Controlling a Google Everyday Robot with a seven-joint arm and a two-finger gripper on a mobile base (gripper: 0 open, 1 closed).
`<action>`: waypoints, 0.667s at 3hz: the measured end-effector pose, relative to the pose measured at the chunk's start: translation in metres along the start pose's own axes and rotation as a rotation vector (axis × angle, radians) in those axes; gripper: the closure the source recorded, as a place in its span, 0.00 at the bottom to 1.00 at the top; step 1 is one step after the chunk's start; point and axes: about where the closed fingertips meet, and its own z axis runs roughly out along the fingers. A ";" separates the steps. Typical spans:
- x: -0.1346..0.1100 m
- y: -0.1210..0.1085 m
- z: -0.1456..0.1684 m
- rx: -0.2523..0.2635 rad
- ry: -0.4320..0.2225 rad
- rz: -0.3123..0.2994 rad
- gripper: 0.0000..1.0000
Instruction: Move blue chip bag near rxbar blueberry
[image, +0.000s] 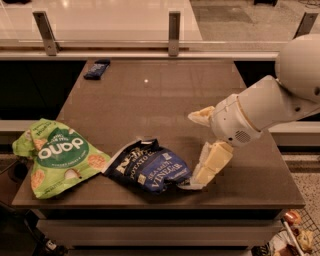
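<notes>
Blue chip bag (150, 170) lies at the table's (150, 100) front edge, well apart from the rxbar blueberry (97, 69) at back-left; move not yet done. My claw (205, 170) is at the bag's right end; I cannot tell whether it is open or closed.

Brown table (165, 100), glass railing (173, 31) behind, pale floor (115, 12).

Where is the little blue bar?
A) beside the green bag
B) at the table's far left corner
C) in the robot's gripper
B: the rxbar blueberry lies at the far left corner of the table, while the gripper is near the front, beside the blue chip bag.
</notes>
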 end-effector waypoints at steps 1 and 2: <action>-0.012 0.023 0.018 -0.079 -0.075 -0.031 0.00; -0.022 0.045 0.033 -0.146 -0.116 -0.053 0.00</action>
